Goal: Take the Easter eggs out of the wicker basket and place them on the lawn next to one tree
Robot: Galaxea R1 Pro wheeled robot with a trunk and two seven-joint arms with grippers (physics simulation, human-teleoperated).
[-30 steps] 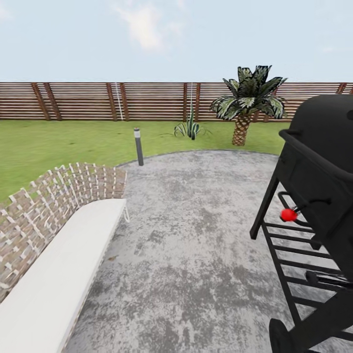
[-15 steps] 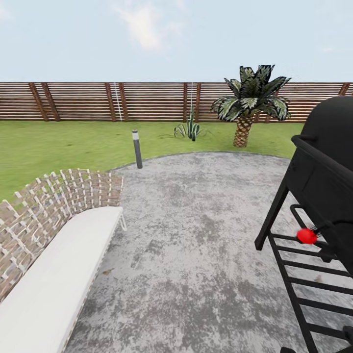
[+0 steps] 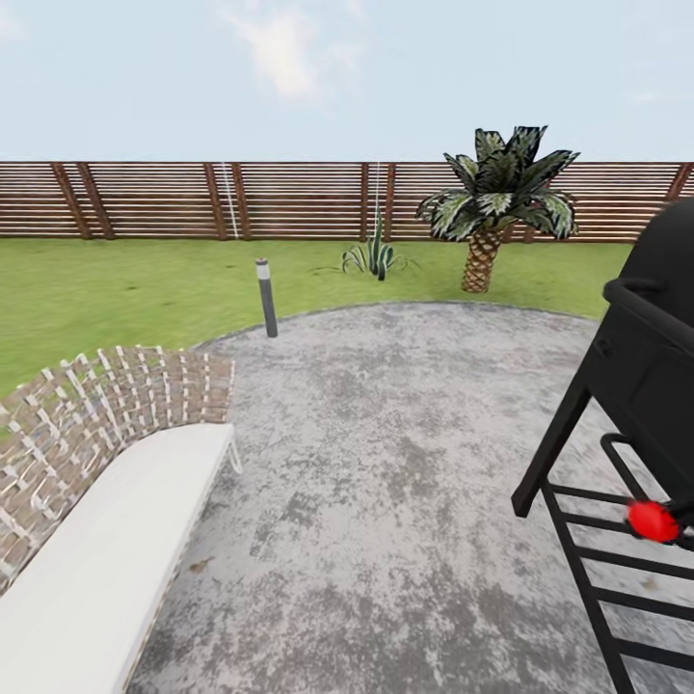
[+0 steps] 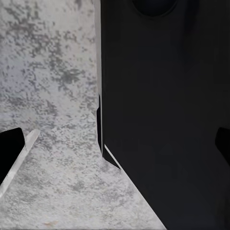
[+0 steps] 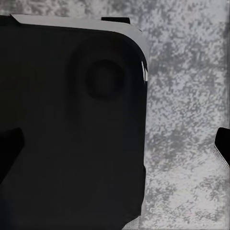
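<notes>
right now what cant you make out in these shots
- Grill, head view: its right side and base are cut off by the picture's edges.
- Wicker sofa, head view: its near end is cut off by the edge.
- Left end effector, left wrist view: fingertips barely show at the edges; a dark panel blocks much of the patio.

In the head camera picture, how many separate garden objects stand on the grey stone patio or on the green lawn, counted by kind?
Wicker garden bench with white cushion: 1
Black barbecue grill with red knob: 1
Short dark lamp post with pale top: 1
Palm with scaly brown trunk: 1
Small spiky green plant: 1
Total: 5
</notes>
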